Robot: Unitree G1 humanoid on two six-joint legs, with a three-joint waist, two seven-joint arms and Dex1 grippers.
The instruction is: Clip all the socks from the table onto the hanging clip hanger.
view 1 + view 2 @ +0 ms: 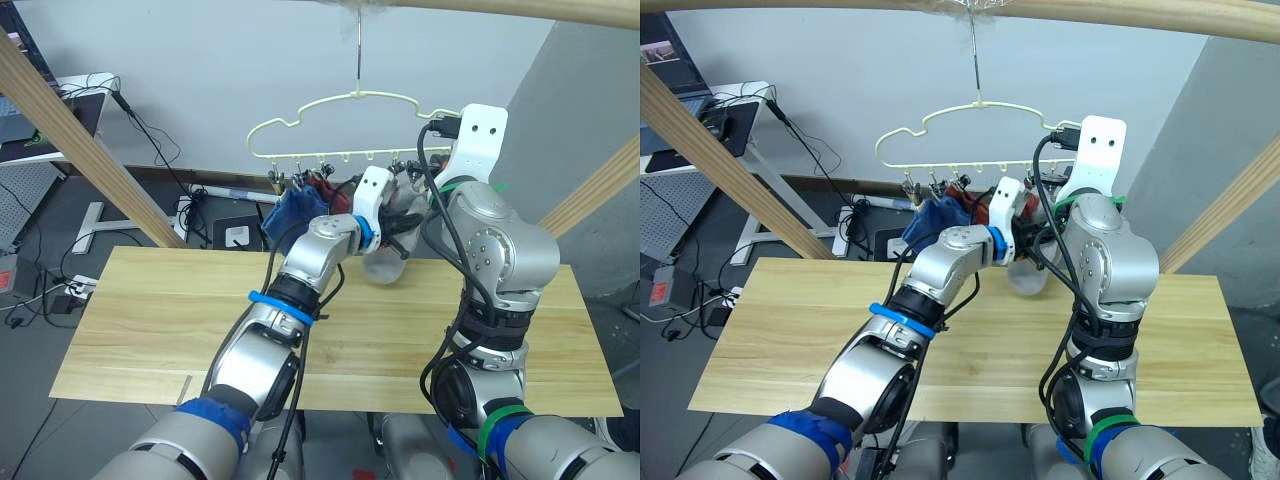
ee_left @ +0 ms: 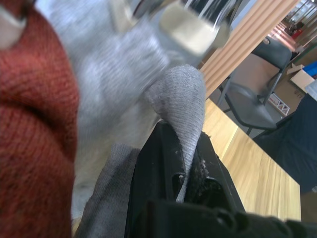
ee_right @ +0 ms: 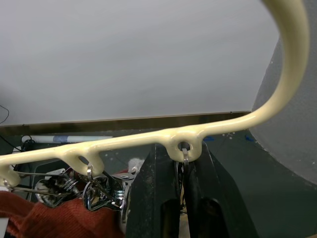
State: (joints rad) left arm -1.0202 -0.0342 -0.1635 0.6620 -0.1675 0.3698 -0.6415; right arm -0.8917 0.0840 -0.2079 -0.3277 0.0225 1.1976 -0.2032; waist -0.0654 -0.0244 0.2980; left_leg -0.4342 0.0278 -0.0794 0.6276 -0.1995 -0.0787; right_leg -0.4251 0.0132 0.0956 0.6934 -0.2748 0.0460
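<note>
The pale-yellow clip hanger hangs by its hook from a wooden pole. A blue sock and a rust red sock hang from its clips. In the left wrist view my left gripper is shut on the edge of a light grey sock, held up just under a metal clip, beside another grey sock and a red sock. My right gripper is shut on a clip right under the hanger's bar. The held sock dangles over the table.
Slanted wooden beams stand at the left and right of the table. The round pole runs overhead. Cables, a desk and a power strip lie on the floor behind. A chair stands past the table's end.
</note>
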